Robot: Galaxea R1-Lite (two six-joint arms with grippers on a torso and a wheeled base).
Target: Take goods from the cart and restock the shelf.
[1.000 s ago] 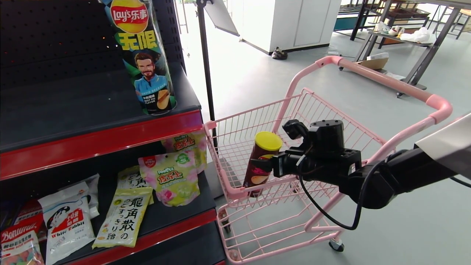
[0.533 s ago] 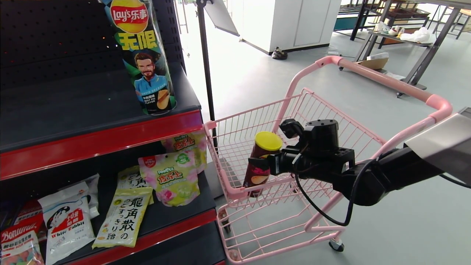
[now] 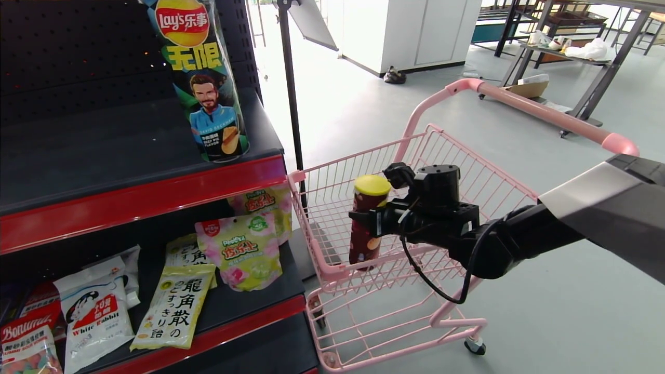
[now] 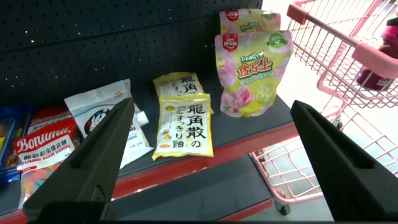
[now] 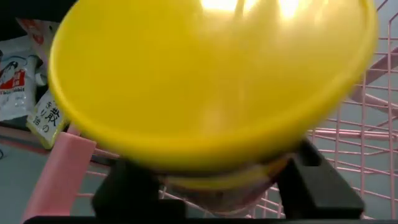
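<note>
A dark red chip can [image 3: 365,231] with a yellow lid [image 3: 372,185] stands upright at the front left corner of the pink cart [image 3: 311,244]. My right gripper [image 3: 366,215] is closing on the chip can just below the lid, with a finger on each side. In the right wrist view the yellow lid [image 5: 211,81] is very close, and black fingers [image 5: 134,190] flank the can. My left gripper [image 4: 211,162] is open in front of the lower shelf [image 4: 205,171], with nothing between its fingers.
A tall green chip can [image 3: 205,78] stands on the upper shelf [image 3: 140,200] near its right end. Several snack bags [image 3: 244,249] lie on the lower shelf. The cart handle [image 3: 540,117] sits at the far right; a black pole [image 3: 291,98] rises behind the cart.
My right gripper has closed in on the can and moved left toward the shelf. The can went from tilted to upright and rose slightly.
</note>
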